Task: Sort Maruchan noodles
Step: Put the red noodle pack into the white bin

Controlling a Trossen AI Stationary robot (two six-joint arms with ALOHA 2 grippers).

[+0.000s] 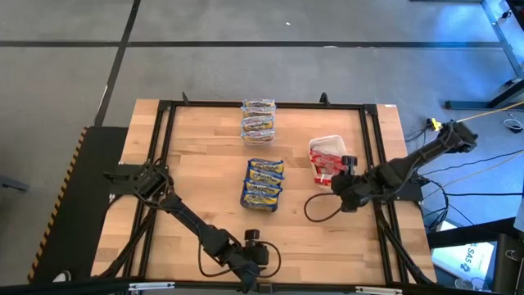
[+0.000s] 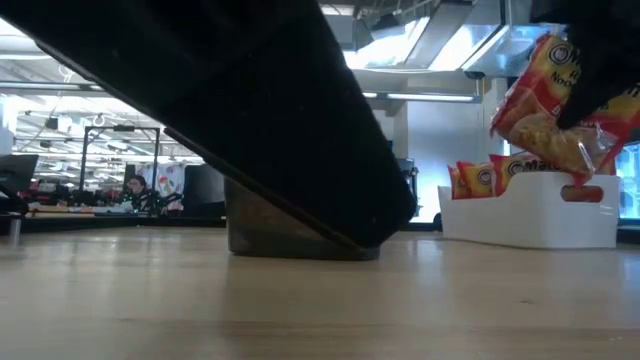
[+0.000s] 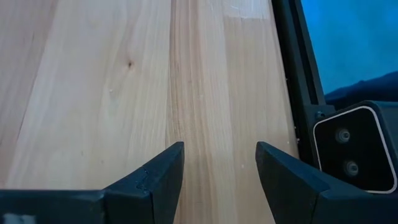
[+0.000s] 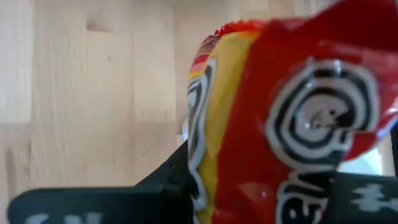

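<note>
Wooden table (image 1: 205, 164); right claw (image 1: 336, 170) gripping red-banded packet (image 4: 280, 124), label legible in wrist and low views

I see three packet groups on the tabletop (image 1: 196, 156): one stack (image 1: 258, 120) behind, another (image 1: 264, 184) central, a tray (image 1: 326, 143) (holding packets) right.

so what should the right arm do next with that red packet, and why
Probably lower it into the white tray and let go. The right tool is shut on a red-banded packet, held just above the tray, where other red-banded packets already sit. The blue-banded packets are grouped elsewhere. The left tool waits open near the table's front edge.
</note>
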